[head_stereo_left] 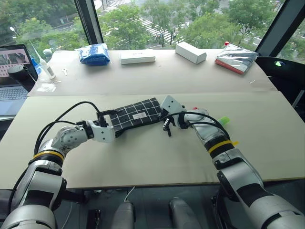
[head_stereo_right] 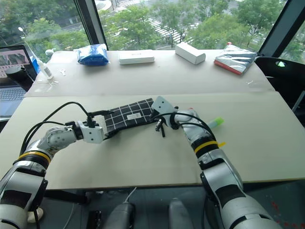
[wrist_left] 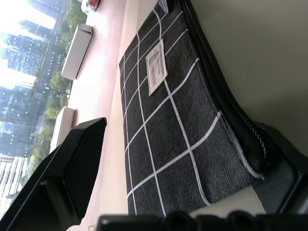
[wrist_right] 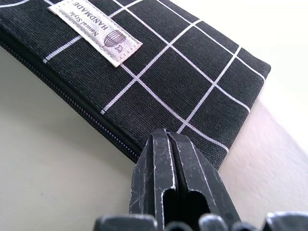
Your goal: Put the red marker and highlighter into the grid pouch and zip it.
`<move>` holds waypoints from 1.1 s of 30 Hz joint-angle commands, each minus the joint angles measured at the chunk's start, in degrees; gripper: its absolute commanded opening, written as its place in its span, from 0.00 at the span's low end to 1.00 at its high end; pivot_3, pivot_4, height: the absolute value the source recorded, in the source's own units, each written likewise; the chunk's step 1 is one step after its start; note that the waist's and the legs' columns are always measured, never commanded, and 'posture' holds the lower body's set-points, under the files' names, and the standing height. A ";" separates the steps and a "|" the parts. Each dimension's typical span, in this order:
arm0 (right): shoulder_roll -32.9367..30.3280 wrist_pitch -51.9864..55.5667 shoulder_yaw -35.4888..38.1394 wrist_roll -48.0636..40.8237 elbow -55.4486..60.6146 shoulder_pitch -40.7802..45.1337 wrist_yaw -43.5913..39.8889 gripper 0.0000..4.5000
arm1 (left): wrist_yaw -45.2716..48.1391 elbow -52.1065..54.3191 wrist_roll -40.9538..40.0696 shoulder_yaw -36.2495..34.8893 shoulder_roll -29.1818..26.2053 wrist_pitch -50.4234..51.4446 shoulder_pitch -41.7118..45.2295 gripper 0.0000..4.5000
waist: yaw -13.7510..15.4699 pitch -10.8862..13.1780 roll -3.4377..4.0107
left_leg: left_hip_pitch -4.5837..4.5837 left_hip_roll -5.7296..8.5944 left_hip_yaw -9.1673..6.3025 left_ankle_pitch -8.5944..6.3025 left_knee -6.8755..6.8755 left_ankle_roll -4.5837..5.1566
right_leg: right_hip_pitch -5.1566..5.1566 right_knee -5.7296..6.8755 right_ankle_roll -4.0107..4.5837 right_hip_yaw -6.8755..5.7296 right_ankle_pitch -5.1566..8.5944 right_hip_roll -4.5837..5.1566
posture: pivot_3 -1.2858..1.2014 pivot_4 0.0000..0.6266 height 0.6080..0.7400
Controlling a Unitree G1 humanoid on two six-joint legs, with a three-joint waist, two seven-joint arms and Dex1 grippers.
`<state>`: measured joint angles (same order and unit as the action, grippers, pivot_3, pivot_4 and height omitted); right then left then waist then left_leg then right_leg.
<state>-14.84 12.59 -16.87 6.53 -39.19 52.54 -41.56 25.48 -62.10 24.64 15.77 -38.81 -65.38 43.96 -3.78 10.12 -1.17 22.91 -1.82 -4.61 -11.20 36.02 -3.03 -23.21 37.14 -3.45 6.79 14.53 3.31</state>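
Left hand (wrist_left: pixel 183 159) apart astride grid pouch (head_stereo_left: pixel 136 114); right hand (wrist_right: pixel 175 159) together at its corner.

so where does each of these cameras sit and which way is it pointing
Left eye view: on the head, looking forward and down over the table; both arms show, left gripper and right gripper at opposite ends of the grid pouch.
Right eye view: beside it, the same scene.
Left wrist view: along the open fingers straddling the pouch's end.
Right wrist view: along the shut fingers at the pouch's zipper corner.
Shared: the pouch's white label.
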 commanded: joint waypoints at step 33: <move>-4.00 27.73 24.59 -30.13 18.96 7.44 -9.80 0.63 | 19.40 8.35 -24.81 -7.46 6.79 14.60 -6.41 0.00 | -0.16 0.05 0.04 | 0.19 -0.02 -0.04 0.00 -0.02 0.00 | -0.14 0.00 0.00 -0.03 0.00 0.00 | 0.52 0.24 1.00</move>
<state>-17.19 36.95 4.36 -18.90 -25.76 57.98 -49.95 44.13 -56.44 2.67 9.87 -32.36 -52.96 38.39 -3.93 10.17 -1.14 23.17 -1.83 -4.67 -11.20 36.00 -3.03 -23.40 37.12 -3.44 6.75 14.53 3.32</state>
